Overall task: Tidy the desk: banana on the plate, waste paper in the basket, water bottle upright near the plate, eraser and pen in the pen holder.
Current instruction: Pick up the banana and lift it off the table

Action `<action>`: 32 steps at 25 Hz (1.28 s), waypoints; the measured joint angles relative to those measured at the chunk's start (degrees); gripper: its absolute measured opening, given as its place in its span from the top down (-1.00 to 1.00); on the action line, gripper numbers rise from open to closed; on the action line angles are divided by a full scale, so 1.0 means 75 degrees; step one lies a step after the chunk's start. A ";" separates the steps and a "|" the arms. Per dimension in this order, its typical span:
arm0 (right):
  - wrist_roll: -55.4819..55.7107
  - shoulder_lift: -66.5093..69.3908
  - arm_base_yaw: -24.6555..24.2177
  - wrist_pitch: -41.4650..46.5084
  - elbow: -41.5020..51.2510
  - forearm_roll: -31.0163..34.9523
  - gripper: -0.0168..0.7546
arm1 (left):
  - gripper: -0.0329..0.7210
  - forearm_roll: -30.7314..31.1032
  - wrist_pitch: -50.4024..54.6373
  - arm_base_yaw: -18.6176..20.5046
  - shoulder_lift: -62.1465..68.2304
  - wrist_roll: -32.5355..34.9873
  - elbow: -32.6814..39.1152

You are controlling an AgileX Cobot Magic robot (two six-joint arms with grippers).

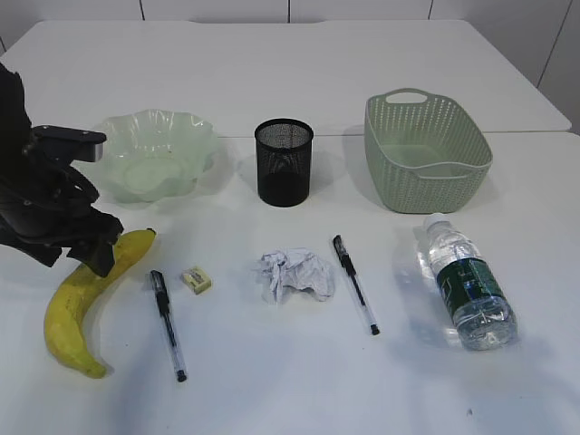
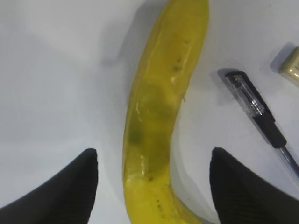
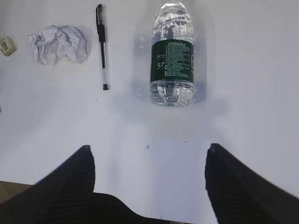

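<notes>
left gripper (image 2: 152,186) spread wide astride banana (image 2: 161,116), w/o clamping it. right gripper (image 3: 147,182) agape, bottle (image 3: 172,58) flat ahead. plate (image 1: 156,154), pen holder (image 1: 284,161), basket (image 1: 426,149) beyond left gripper, nothing visible inside.

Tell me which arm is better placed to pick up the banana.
Left. Its pincer hangs open right over the banana, a finger on each side. The right pincer faces the lying water bottle.

Smooth white tabletop (image 1: 272,390), joined along a thin seam (image 1: 535,133) to a second white table (image 1: 272,63) behind; pale panelled wall (image 1: 217,9) beyond.
</notes>
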 joint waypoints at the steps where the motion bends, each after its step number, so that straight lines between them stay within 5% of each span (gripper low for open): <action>1: 0.0000 0.0000 0.0000 0.0000 0.0000 0.0012 -0.46 | -0.50 0.0000 0.0000 -0.0019 0.0081 0.0000 -0.0012; 16: 0.0000 0.0000 0.0000 0.0006 0.0000 0.0035 -0.44 | -0.52 0.0422 -0.0353 -0.0149 0.1047 0.0000 -0.0029; 19: 0.0000 0.0000 0.0000 0.0018 0.0000 0.0035 -0.44 | -0.36 0.0422 -0.0370 -0.0149 0.1068 0.0000 -0.0042; 24: 0.0000 0.0000 0.0000 0.0018 0.0000 0.0035 -0.44 | 0.22 0.0435 -0.0370 -0.0149 0.1068 0.0000 -0.0038; 32: 0.0000 0.0000 0.0000 0.0018 0.0000 0.0047 -0.43 | 0.26 0.0381 -0.0017 -0.0093 0.0530 0.0000 -0.0059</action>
